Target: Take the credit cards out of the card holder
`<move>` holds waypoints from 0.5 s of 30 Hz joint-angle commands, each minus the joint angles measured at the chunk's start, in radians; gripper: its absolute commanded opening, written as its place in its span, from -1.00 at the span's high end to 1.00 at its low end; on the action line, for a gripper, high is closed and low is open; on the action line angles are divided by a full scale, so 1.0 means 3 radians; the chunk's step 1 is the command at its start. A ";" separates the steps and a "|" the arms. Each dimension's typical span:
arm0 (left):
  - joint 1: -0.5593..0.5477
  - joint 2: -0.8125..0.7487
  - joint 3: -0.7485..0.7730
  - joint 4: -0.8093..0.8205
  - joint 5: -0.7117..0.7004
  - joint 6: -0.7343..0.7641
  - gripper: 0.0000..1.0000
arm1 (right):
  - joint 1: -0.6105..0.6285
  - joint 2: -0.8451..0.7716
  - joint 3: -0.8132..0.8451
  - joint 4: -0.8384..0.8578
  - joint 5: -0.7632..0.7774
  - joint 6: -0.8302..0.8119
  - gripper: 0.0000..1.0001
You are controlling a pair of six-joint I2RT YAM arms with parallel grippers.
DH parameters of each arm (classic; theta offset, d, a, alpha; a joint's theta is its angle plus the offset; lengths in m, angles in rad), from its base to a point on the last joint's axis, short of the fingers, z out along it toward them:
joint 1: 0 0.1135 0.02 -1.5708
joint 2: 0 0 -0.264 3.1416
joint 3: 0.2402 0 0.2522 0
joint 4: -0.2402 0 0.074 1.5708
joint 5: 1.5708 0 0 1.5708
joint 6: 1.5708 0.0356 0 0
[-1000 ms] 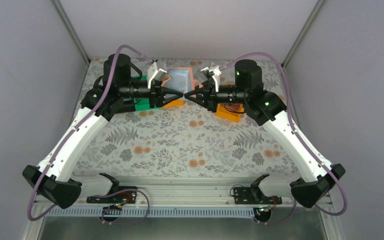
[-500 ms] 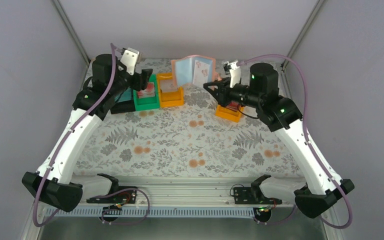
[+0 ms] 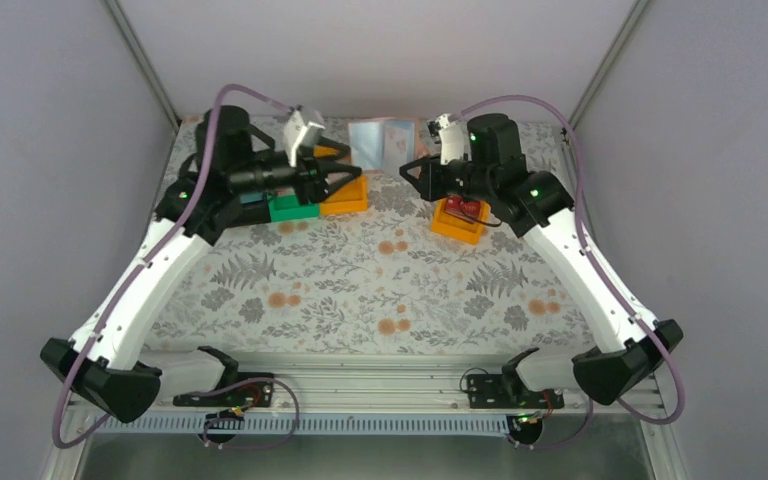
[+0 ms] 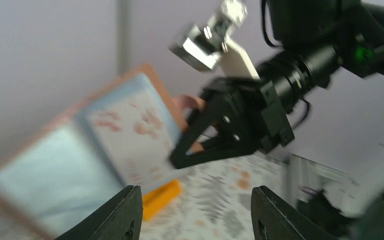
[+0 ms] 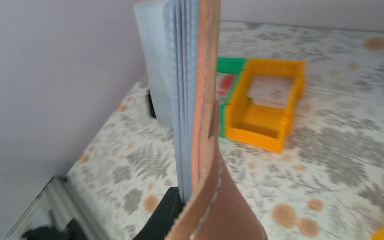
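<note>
Now that the left gripper (image 3: 352,180) has swung off the green plastic bin (image 3: 293,208), jaws apart and empty, another pull looks due. Right of that bin, the right gripper (image 3: 410,172) stays clamped on the brownish-pink folding card holder (image 3: 380,145), which stands upright and open, a whitish-pink credit card (image 4: 140,127) still sleeved.

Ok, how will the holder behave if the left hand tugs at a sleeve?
Likely floppy: the holder curves where the right hand pinches it, and its sleeves fan apart. Probably light, since that one pinch at the edge holds it upright. A one-sided tug may well swing or fold it rather than free anything.
</note>
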 commanded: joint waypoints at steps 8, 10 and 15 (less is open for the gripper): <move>-0.0066 0.0252 -0.0161 0.0170 0.0483 -0.0530 0.15 | 0.0054 -0.0489 -0.0249 0.0465 -0.1672 -0.0844 0.92; -0.0056 0.0237 -0.0164 0.0177 0.0542 -0.0500 0.24 | 0.0057 -0.0511 -0.0263 0.0462 -0.1837 -0.0918 0.92; -0.0094 0.0220 -0.0118 0.0246 0.0880 -0.0395 0.37 | 0.0055 -0.0445 -0.0261 0.0445 -0.1962 -0.0995 0.92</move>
